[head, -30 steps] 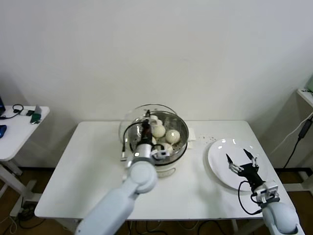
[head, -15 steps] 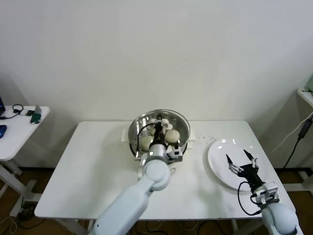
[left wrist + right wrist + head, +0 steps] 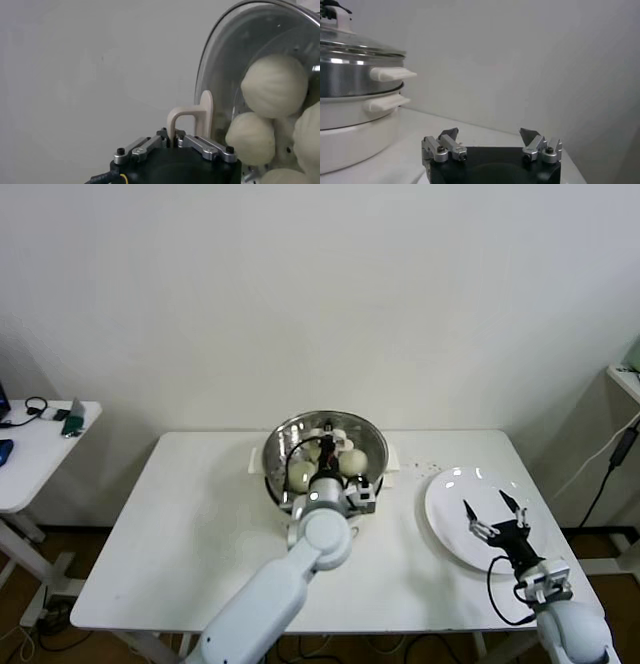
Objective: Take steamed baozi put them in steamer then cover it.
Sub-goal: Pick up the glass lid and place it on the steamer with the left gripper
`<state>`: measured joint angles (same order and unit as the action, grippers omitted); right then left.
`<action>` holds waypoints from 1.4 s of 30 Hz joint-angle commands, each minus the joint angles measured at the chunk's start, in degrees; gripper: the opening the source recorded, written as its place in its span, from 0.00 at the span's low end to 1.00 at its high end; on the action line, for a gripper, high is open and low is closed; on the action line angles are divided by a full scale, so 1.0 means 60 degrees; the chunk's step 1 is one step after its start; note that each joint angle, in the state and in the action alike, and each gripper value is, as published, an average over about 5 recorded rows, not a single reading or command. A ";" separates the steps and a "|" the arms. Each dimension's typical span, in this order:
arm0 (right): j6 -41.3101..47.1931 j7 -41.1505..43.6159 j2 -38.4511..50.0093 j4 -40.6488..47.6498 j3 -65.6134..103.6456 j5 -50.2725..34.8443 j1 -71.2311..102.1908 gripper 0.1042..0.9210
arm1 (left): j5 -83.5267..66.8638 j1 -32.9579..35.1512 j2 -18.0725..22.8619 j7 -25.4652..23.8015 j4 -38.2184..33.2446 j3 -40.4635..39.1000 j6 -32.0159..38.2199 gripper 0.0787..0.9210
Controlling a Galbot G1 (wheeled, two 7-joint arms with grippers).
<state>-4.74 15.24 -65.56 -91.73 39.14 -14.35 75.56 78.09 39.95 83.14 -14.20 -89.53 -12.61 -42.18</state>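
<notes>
Baozi sit inside the steamer, mid-table. Left gripper is clamped on the glass lid's handle, lid resting on top; release remains. Right gripper, spread wide, idles over the empty plate.

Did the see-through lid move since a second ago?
Yes. The glass lid, held by the shut left gripper, shifted a little right and down over the steamer, covering the baozi.
</notes>
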 commanded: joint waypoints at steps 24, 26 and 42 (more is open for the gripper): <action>-0.0099 0.0110 -0.0159 0.0038 0.0082 0.0115 0.0043 0.88 | -0.0031 -0.0007 -0.0034 0.0281 0.0259 -0.0054 -0.0471 0.09; -0.0108 0.0149 -0.0177 0.0043 0.0099 0.0125 0.0053 0.88 | -0.0025 -0.0022 -0.0036 0.0305 0.0286 -0.0072 -0.0471 0.09; -0.0093 0.0301 -0.0216 0.0018 0.0269 0.0094 0.0160 0.88 | -0.0152 -0.0010 -0.0112 0.0011 0.0123 0.0002 -0.0471 0.11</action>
<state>-5.43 16.84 -66.79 -91.53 40.53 -13.66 76.46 77.96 40.03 82.83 -13.11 -87.93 -12.62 -42.17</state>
